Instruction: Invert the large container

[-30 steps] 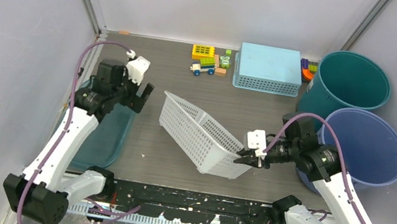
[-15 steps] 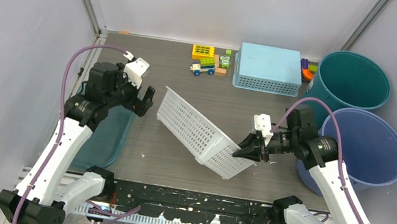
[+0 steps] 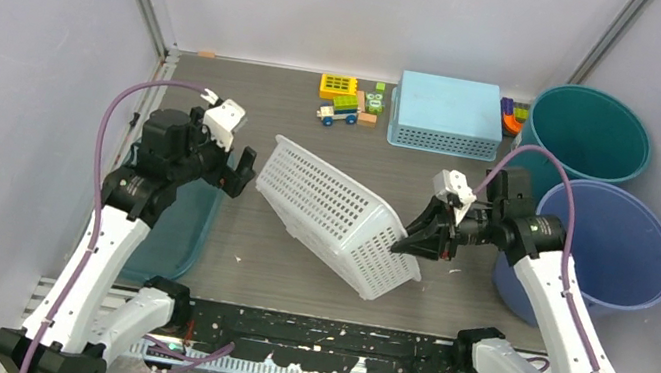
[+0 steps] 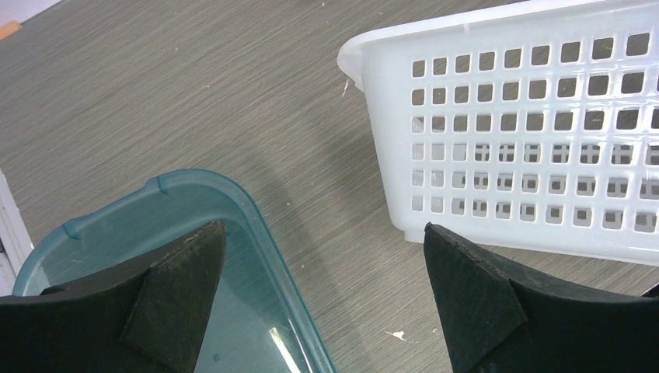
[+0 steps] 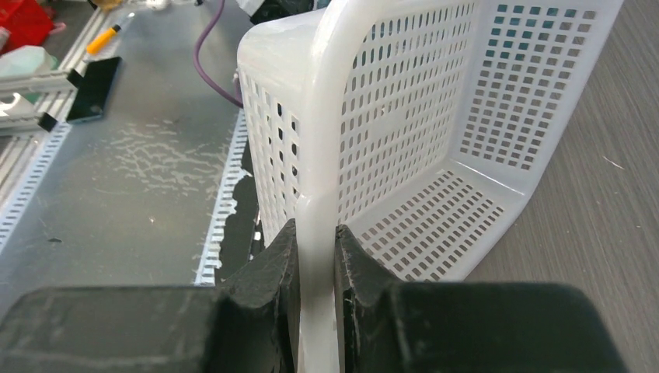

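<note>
Basket (image 3: 334, 216), white: my right jaws clamp rim to lever it over, low edge on desk (image 3: 287, 118); left jaws wide open, idle.

Grey table (image 3: 294, 135) carries tilted white basket (image 3: 337, 216), blue box (image 3: 447, 113), toys (image 3: 346, 100), teal tray (image 3: 183, 223).

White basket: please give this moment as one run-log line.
right gripper: shut on white basket rim | basket: tilted, not inverted | left gripper: open, apart from basket
</note>
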You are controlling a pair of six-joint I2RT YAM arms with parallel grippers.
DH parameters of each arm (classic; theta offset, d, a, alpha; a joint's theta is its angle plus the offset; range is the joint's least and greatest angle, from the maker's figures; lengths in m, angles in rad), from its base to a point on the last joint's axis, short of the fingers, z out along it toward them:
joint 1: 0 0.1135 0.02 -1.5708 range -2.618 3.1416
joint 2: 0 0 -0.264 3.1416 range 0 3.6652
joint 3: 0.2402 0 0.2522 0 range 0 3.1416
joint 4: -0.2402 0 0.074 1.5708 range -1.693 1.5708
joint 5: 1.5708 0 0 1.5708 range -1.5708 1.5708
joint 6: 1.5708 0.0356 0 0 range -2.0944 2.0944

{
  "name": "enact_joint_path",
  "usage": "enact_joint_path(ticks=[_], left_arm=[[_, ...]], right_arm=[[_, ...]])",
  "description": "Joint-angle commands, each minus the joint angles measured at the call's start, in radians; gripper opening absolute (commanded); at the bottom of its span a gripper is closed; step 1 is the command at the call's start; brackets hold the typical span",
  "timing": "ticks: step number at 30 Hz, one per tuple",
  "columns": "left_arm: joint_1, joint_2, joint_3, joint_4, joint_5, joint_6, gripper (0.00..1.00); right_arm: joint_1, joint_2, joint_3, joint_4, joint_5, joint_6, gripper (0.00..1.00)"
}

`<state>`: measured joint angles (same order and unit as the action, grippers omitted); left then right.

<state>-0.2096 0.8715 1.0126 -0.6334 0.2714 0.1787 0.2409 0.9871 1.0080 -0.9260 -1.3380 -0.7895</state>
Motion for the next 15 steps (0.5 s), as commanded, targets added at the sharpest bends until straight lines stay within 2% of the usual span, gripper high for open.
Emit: enact_joint_path(ticks=[1, 15], left_arm=[[-0.001, -0.021, -0.008, 0.052, 0.022, -0.022, 1.00], [0.000, -0.042, -0.030, 0.075, 0.024, -0.034, 1.00]], right_arm=[[-0.023, 0.019, 0.037, -0.019, -0.147, 0.024, 0.01], [-0.050, 0.105, 0.068, -0.101, -0.182, 0.024, 0.01]])
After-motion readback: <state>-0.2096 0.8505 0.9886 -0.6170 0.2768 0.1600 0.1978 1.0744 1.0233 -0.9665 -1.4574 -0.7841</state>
